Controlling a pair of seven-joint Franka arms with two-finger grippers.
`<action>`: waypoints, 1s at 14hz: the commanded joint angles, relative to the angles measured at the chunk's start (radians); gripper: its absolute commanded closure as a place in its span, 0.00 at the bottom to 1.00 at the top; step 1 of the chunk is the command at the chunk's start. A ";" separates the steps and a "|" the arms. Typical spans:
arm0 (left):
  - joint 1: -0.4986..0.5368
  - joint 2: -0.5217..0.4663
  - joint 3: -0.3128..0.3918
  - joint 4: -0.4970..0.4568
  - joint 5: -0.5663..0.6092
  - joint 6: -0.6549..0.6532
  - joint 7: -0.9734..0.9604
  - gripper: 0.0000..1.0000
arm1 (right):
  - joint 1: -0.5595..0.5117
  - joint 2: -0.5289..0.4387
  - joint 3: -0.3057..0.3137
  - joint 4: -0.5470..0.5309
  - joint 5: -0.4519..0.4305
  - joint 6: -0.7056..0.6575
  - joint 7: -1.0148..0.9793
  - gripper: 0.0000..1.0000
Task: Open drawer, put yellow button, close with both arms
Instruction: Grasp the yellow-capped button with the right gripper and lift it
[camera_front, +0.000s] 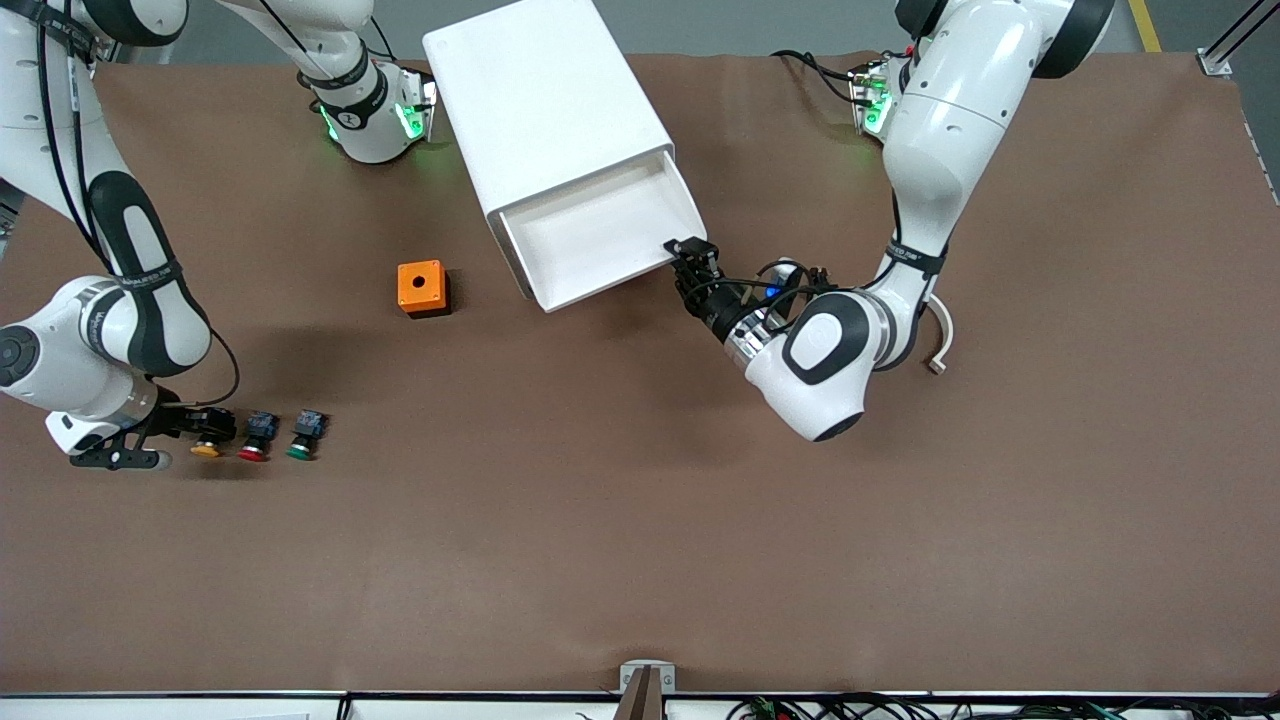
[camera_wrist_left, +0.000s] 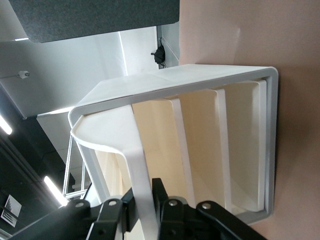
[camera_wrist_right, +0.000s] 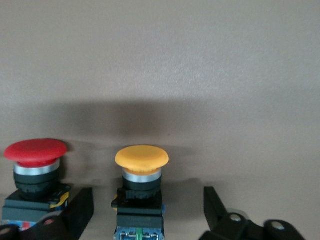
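Note:
The white drawer stands pulled out of the cabinet, and nothing lies in it. My left gripper is shut on the drawer's front rim at the corner toward the left arm's end. In the left wrist view the fingers pinch the thin white rim. The yellow button lies on the table at the right arm's end. My right gripper is low over it and open. In the right wrist view the yellow button lies between the spread fingers, untouched.
A red button and a green button lie in a row beside the yellow one. The red button lies just outside one right finger. A small orange box with a hole stands beside the drawer, toward the right arm's end.

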 joint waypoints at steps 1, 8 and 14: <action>0.009 0.008 0.026 0.002 0.022 0.022 0.028 0.90 | -0.023 -0.004 0.023 -0.025 0.047 0.002 -0.029 0.39; 0.004 0.012 0.026 0.002 0.019 0.024 0.035 0.00 | 0.023 -0.093 0.030 0.071 0.079 -0.308 0.041 1.00; 0.030 -0.003 0.020 0.042 0.016 0.007 0.142 0.00 | 0.235 -0.358 0.031 0.121 0.165 -0.714 0.517 1.00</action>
